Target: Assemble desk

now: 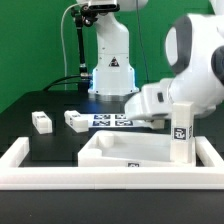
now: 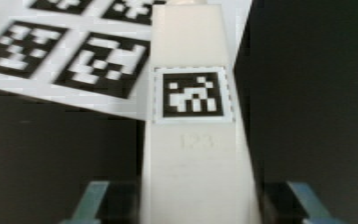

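The white tabletop panel (image 1: 128,150) lies inside the low wall. One white leg (image 1: 181,130) stands upright at its corner on the exterior view's right, tag facing out. Two more legs (image 1: 41,122) (image 1: 76,120) lie on the black table at the exterior view's left. In the wrist view a further leg (image 2: 194,110) with a tag lies lengthwise on the black table beside the marker board (image 2: 78,50). My gripper (image 2: 197,202) is open. Its blue fingers (image 2: 98,200) stand either side of that leg's near end with gaps. In the exterior view my gripper's body (image 1: 152,104) hides most of this leg.
The long low white barrier wall (image 1: 100,176) runs along the front and up both sides. The marker board (image 1: 108,119) lies behind the tabletop. The robot base (image 1: 110,70) stands at the back, with a dark stand and cable (image 1: 75,50) beside it.
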Robot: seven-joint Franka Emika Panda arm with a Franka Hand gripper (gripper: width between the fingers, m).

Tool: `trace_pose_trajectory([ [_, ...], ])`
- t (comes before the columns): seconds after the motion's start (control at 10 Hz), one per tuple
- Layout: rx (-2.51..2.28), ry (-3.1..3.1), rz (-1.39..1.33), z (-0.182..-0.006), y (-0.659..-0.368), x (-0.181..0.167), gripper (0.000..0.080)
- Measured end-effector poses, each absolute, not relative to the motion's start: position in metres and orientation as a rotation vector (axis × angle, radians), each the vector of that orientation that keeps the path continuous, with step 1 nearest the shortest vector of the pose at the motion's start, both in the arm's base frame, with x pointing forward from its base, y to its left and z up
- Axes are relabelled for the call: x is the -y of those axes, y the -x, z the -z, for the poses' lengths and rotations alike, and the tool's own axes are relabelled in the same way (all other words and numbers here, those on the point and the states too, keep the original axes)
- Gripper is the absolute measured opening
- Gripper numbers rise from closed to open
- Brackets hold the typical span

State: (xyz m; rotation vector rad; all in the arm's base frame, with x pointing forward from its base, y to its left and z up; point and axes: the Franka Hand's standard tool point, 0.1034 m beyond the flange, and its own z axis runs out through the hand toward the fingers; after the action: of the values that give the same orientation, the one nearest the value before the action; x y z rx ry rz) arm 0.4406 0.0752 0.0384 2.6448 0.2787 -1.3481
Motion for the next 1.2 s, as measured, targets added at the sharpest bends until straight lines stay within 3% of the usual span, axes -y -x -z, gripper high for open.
trace_pose_trajectory([
  [0.2, -0.214, -2.725, 1.275, -0.086, -0.472, -0.055, 0.0290],
  [0.4, -0.136, -2.777, 1.232, -0.127, -0.485, -0.035, 0.0290],
  [0.5, -0.127, -2.805, 1.201, -0.135, -0.490, -0.023, 0.0290],
  [0.8, -0.148, -2.934, 0.889, -0.132, -0.500, -0.026, 0.0290],
  [1.0, 0.106, -3.086, 0.780, -0.126, -0.506, -0.033, 0.0290],
  [1.2, 0.227, -3.222, 0.525, -0.167, -0.559, -0.019, 0.0290],
])
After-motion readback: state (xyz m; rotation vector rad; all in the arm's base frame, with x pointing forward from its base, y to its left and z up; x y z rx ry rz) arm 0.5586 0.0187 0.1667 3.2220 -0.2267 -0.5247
